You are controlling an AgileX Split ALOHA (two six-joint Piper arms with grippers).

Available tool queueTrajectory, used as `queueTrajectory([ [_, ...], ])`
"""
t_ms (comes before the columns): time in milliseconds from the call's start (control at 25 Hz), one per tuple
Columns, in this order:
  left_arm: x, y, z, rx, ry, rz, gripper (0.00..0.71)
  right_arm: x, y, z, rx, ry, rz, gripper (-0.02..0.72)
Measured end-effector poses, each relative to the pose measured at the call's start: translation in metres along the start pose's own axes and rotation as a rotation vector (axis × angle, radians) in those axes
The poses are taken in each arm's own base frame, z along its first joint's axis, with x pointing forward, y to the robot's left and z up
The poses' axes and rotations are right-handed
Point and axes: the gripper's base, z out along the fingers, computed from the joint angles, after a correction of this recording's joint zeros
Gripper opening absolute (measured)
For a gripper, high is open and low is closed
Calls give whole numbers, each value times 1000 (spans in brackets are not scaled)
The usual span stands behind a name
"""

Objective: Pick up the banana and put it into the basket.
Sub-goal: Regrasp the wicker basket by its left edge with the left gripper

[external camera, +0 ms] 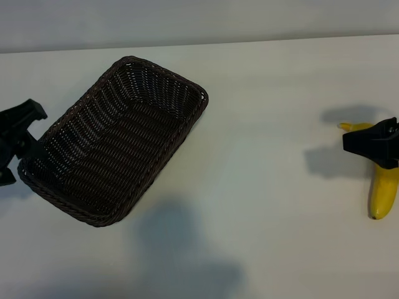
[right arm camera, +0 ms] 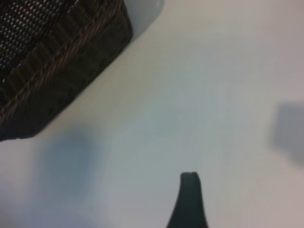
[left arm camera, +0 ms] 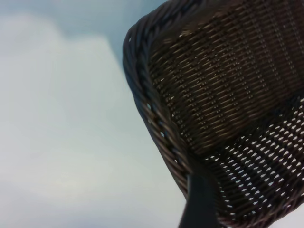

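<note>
Two arms: both show only in part at the frame edges of the exterior view.
Banana (external camera: 384, 194): lies on the worktop (external camera: 268, 187) at the right edge of the frame, well apart from the basket.
Basket (external camera: 118, 137): left of centre, set askew, nothing inside it.
Right gripper (external camera: 374, 144): hangs over the banana's upper end; jaws stand wide, holding nothing.
Left gripper (external camera: 15, 140): at the basket's lower-left end; one finger (left arm camera: 199, 202) shows at the rim.
Progress: banana not yet lifted; the pick, the carry and the drop all seem left.
Hidden: the banana's middle is covered by the right gripper; the right wrist view shows no banana; whether the left jaws pinch the rim is unclear.
</note>
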Motion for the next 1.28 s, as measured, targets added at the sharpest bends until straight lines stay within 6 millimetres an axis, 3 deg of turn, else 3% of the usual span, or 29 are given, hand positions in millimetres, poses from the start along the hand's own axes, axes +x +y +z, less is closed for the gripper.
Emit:
queueTrajectory([
  [240,6,6,14,-39,51,-185,560,0,0,0,3,-3,0,593],
  [640,22,24,45,-107,101,-256,560,0,0,0,4,-3,4,593],
  [1280,11,13,99,-126,163,-310,560,0,0,0,4,-3,5,593],
])
